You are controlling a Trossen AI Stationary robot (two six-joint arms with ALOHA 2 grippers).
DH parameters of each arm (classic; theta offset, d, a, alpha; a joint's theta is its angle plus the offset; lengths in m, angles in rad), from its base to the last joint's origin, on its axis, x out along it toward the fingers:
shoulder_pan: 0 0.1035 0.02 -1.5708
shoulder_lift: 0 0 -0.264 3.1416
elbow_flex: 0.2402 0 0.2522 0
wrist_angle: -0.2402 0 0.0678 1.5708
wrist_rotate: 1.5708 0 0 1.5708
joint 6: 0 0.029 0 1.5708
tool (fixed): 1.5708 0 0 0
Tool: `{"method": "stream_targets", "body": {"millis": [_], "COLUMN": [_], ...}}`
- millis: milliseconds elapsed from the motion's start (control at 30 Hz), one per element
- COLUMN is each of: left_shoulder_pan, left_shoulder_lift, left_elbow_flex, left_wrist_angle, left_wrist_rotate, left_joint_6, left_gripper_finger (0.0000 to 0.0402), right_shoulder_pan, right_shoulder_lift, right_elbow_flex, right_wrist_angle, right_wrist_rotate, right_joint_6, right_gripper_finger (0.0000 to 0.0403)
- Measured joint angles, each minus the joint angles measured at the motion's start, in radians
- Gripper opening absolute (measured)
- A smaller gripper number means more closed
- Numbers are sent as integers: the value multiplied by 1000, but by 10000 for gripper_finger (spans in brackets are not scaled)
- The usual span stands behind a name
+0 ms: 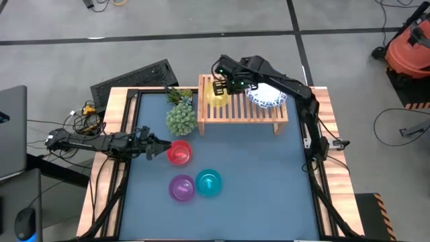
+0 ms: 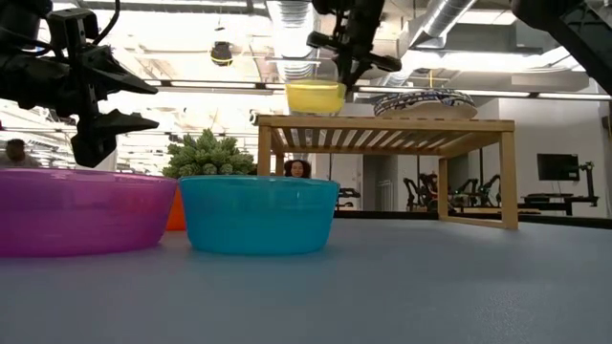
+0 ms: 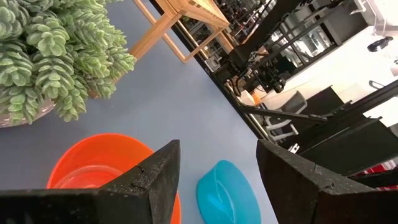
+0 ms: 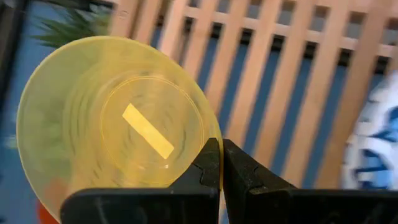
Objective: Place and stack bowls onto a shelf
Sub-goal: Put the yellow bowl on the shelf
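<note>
The light-wood shelf stands at the table's far side. A stack of white, blue-rimmed bowls rests on its slats at the right. My right gripper is shut on the yellow bowl over the shelf's left end. The red bowl, purple bowl and teal bowl sit upright on the blue table. My left gripper is open and empty, raised just left of the red bowl, which shows below its fingers in the left wrist view. My right gripper pinches the yellow bowl's rim between its two fingers, one inside the bowl and one outside. The fingers come from above, pointing down. The bowl is upright and level, at the shelf's slatted top; whether it rests on the slats I cannot tell.
A green spiky plant stands on the table between the shelf's left end and the red bowl. There is open table surface to the right of the teal bowl and in front of the shelf. A person shows in the room beyond the table.
</note>
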Motion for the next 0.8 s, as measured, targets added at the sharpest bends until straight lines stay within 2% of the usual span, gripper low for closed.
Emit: {"method": "stream_targets", "body": {"millis": [200, 400, 800], "left_shoulder_pan": [0, 0, 0], "left_shoulder_lift": [0, 0, 0], "left_elbow_flex": [0, 0, 0], "left_wrist_angle": [0, 0, 2], "left_wrist_rotate": [-1, -18, -25], "left_joint_6": [0, 0, 0], "left_gripper_finger": [197, 197, 197], "right_shoulder_pan": [-26, -36, -41], "right_shoulder_lift": [10, 10, 10], "right_elbow_flex": [-2, -2, -23], "right_wrist_angle": [-18, -18, 4], "right_wrist_rotate": [0, -1, -5], "right_joint_6": [-33, -49, -108], "right_gripper_finger": [23, 46, 52]}}
